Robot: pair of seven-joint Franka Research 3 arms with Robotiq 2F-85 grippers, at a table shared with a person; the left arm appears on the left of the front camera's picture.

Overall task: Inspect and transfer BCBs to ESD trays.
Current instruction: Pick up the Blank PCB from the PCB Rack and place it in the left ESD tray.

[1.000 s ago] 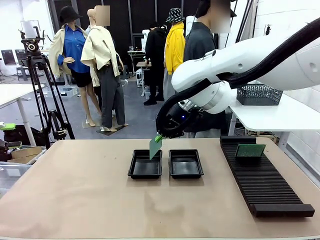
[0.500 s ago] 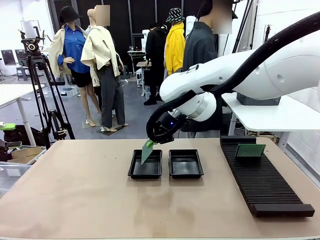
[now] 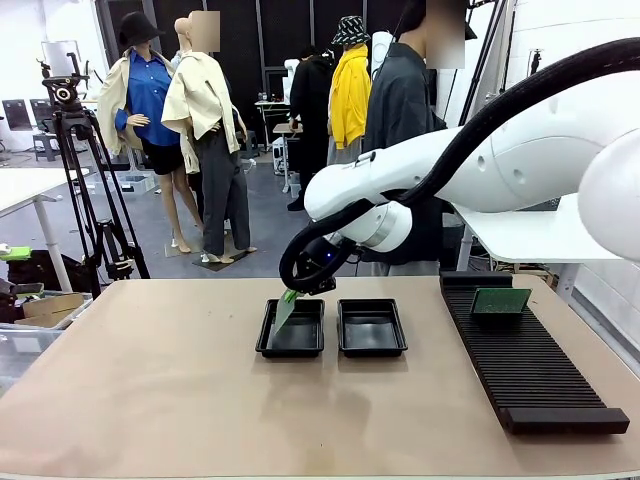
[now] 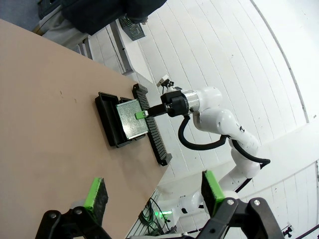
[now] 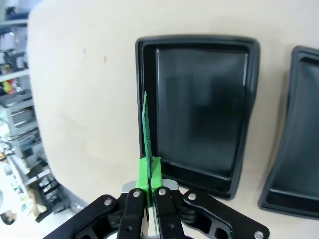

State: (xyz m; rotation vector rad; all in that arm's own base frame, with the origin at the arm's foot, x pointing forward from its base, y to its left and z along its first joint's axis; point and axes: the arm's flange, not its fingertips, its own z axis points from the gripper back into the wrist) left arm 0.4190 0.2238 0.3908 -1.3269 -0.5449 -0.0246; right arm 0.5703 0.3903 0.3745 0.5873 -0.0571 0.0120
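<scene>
My right gripper (image 3: pixel 292 296) is shut on the top edge of a green BCB (image 3: pixel 285 312), which hangs tilted over the left rim of the left ESD tray (image 3: pixel 290 353). The right wrist view has this BCB (image 5: pixel 146 124) edge-on in the right gripper (image 5: pixel 149 172), above the near-left wall of that tray (image 5: pixel 199 41), whose floor is bare. Beside it lies the other ESD tray (image 3: pixel 371 352), also bare. A second BCB (image 3: pixel 501 300) stands in the black rack. My left gripper (image 4: pixel 153 191) is open, high above the table and far from the trays (image 4: pixel 107 117).
The long black slotted rack (image 3: pixel 530 370) runs along the right side of the table. A person in a dark coat (image 3: pixel 400 110) stands at the far edge behind my right arm. A camera tripod (image 3: pixel 85 180) stands off the table's left.
My right arm has swung left and lower with the BCB, from above the gap between the trays to the left tray's left rim. The left gripper stays open.
</scene>
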